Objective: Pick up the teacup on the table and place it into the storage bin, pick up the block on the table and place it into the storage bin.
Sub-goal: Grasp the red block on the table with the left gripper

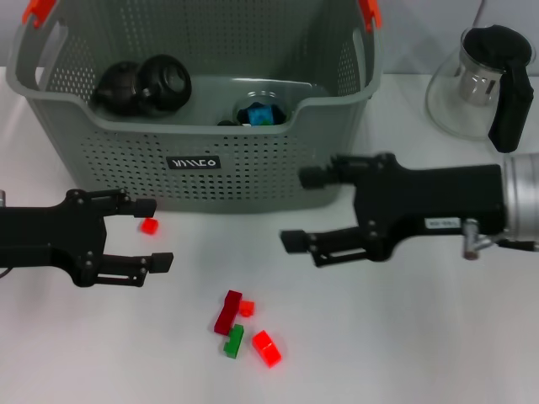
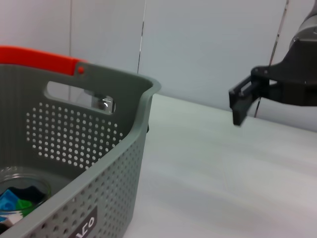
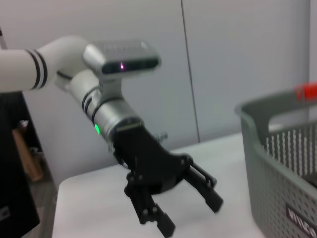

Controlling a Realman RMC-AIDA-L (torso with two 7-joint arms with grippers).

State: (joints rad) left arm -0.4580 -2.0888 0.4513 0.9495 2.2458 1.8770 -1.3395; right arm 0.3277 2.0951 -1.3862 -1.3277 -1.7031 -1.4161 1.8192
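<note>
the grey storage bin (image 1: 253, 160) stands at the back of the white worktop (image 1: 404, 337), with dark cups (image 1: 143, 84) and a glass cup (image 1: 263, 108) of small blocks inside it. a little red block (image 1: 149, 225) lies just in front of the bin, and more red and green blocks (image 1: 244, 332) lie nearer the front. the left gripper (image 1: 156, 234) is wide open beside the little red block and holds nothing, and the right gripper (image 1: 303, 208) is wide open too, in front of the bin, holding nothing.
</note>
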